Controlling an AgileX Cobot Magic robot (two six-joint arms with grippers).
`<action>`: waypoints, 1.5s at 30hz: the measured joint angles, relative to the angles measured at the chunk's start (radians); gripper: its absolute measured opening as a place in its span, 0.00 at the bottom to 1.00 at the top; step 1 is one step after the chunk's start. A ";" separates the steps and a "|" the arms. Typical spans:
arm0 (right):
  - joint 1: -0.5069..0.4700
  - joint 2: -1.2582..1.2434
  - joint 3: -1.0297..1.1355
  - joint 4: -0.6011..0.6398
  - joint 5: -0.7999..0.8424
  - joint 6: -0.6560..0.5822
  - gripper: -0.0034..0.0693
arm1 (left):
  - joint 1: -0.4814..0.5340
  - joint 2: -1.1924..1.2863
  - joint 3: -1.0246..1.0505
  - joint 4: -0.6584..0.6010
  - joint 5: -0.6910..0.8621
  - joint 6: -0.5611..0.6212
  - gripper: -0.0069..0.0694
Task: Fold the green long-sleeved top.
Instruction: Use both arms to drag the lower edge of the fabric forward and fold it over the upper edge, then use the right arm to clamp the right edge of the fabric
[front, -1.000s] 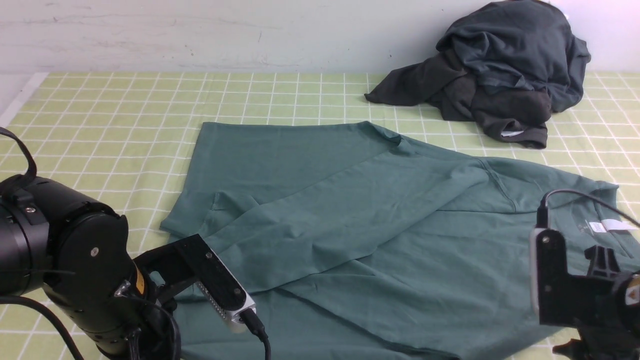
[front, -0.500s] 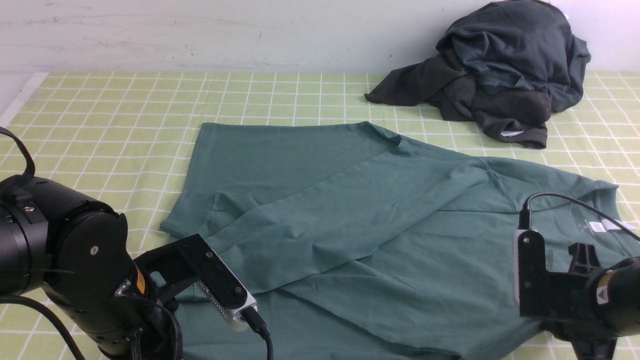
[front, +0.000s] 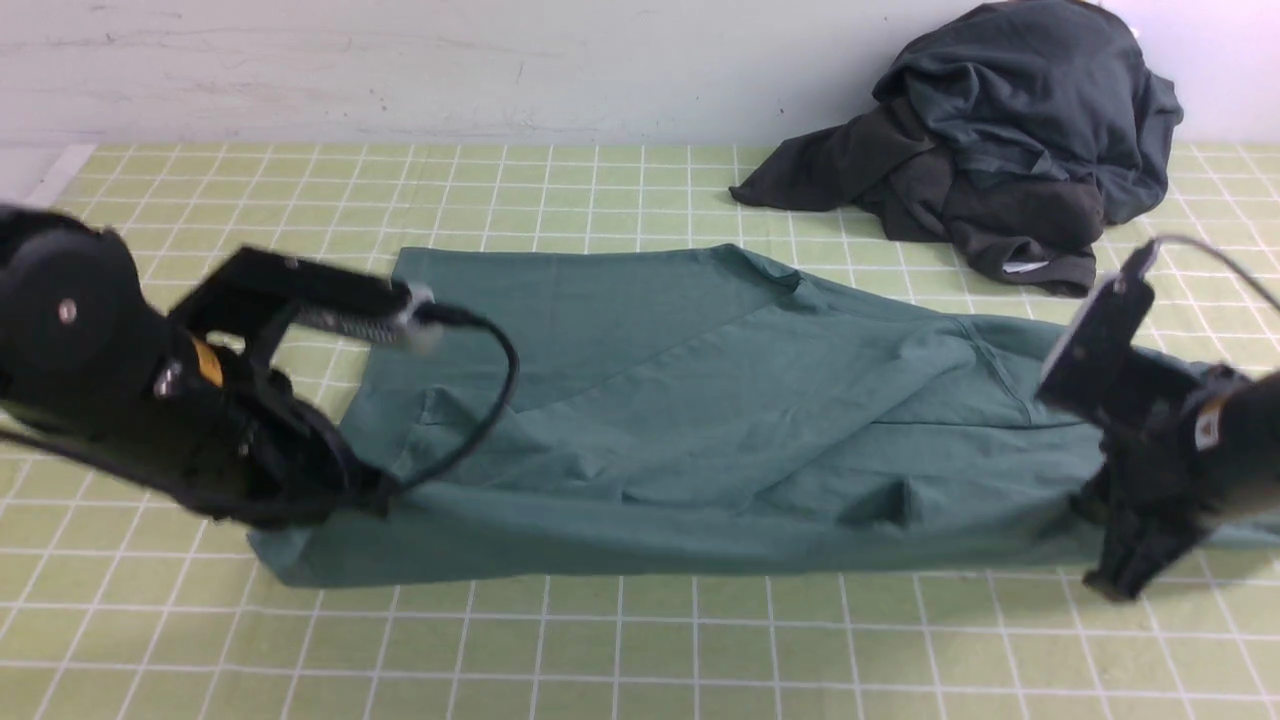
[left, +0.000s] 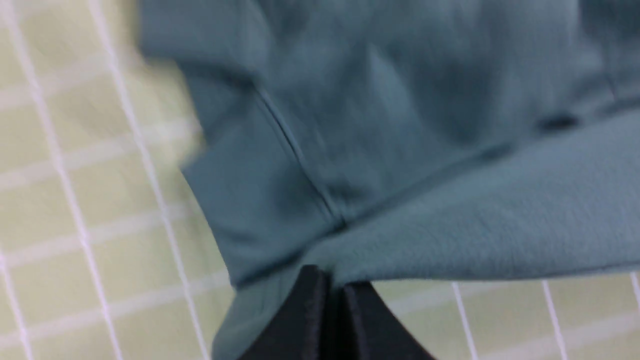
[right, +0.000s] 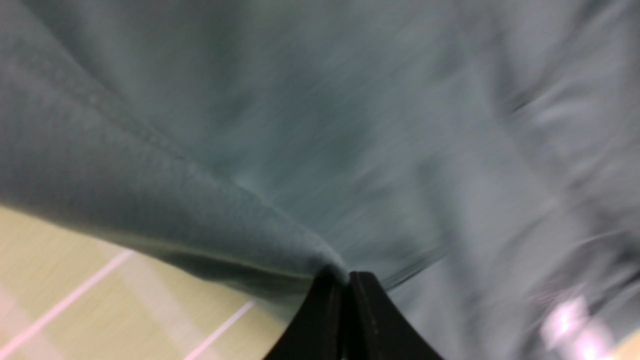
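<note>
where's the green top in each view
Front: green top spread across the middle.
Left wrist: green top fills most of the picture.
Right wrist: green top fills most of the picture.
Shared landmark: checked cloth under it.

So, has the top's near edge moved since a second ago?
Yes. The near edge of the top has gone back toward the wall, nearer the dark clothes pile, which has stayed put; bare tablecloth now shows in front.
</note>
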 joint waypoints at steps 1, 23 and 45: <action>-0.010 0.023 -0.052 0.000 -0.009 0.010 0.04 | 0.020 0.039 -0.053 0.001 -0.007 0.000 0.09; -0.109 0.828 -1.035 -0.041 0.066 0.209 0.15 | 0.137 1.105 -1.314 0.056 -0.013 0.008 0.30; -0.124 0.791 -1.128 0.224 0.575 0.271 0.03 | 0.100 1.091 -1.382 -0.152 0.409 0.184 0.16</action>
